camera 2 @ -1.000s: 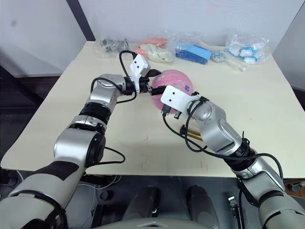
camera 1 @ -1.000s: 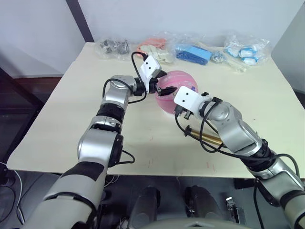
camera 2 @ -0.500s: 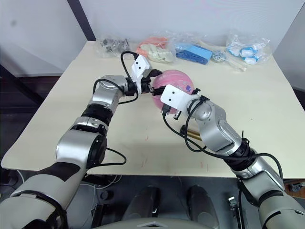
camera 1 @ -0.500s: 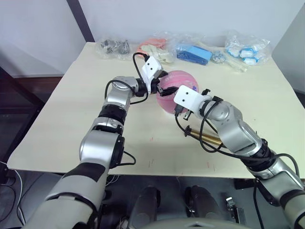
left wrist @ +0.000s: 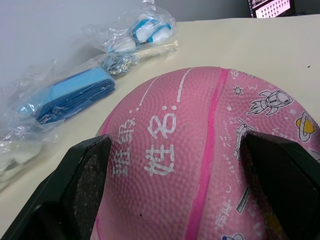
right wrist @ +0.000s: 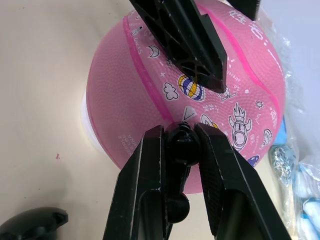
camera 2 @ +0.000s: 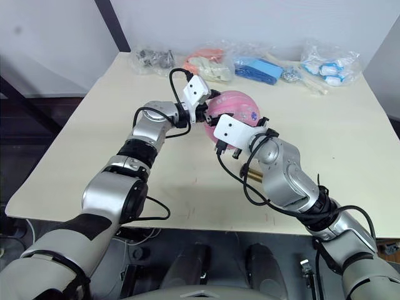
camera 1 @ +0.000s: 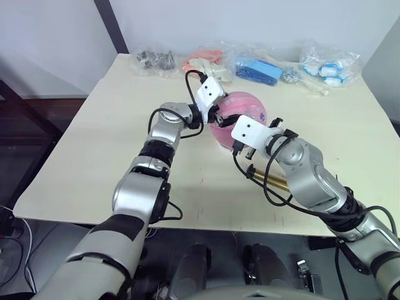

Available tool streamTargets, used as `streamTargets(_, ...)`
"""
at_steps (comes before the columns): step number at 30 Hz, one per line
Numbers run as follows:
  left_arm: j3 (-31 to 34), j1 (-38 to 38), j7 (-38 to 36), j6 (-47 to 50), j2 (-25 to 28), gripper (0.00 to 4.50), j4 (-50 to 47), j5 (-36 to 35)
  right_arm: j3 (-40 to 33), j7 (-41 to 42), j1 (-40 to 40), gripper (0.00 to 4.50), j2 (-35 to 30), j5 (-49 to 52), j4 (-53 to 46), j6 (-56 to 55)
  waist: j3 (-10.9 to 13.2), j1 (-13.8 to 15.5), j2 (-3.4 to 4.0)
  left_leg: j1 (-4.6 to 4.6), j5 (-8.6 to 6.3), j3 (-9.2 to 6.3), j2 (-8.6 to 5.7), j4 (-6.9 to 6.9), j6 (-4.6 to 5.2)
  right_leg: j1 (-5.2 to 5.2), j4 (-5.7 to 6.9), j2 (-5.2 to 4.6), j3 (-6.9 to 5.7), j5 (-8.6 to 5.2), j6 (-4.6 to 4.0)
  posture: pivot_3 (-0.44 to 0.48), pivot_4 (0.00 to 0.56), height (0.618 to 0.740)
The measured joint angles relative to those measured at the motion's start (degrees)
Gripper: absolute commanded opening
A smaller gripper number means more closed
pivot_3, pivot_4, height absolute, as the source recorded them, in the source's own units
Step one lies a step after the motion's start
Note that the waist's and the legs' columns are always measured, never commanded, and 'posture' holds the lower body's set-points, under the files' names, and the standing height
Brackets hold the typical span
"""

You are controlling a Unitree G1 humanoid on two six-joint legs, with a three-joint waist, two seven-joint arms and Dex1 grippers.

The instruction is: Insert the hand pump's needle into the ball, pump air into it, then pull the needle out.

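Note:
The pink ball [camera 1: 245,107] with cartoon stickers stands mid-table. My left gripper [left wrist: 175,141] is open and rests against the ball. My right gripper [right wrist: 182,145] is at the ball's near side and shut on the needle's black fitting [right wrist: 182,149], which touches the ball's skin; the metal pin is hidden. The hand pump [camera 1: 273,182], a bronze tube, lies on the table under my right forearm. Its black hose loops up to my right gripper [camera 1: 240,147].
Clear bags line the table's far edge: grey metal parts [camera 1: 154,60], orange and cream items [camera 1: 204,59], blue items [camera 1: 255,70] and blue-white items [camera 1: 329,65]. A white ring [right wrist: 85,109] shows under the ball. The table [camera 1: 94,144] has open room on the left.
The whole picture has shifted a little to the right, so the camera moved. Both grippers keep the same place at the ball.

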Motion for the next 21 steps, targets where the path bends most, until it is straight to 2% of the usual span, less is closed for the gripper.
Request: streamTargets(21,-1.85,0.55,2.22,-5.42,-0.72,4.5,0.87,0.39,-4.02,0.11,-0.02,0.35,1.26,4.52,-3.4,7.47,0.0,0.15,0.01,-0.06,0.0,-0.14,-0.16,-0.22,0.0,-0.01,-0.12,-0.16,-0.14,-0.02,0.01,0.0,0.15,0.74)
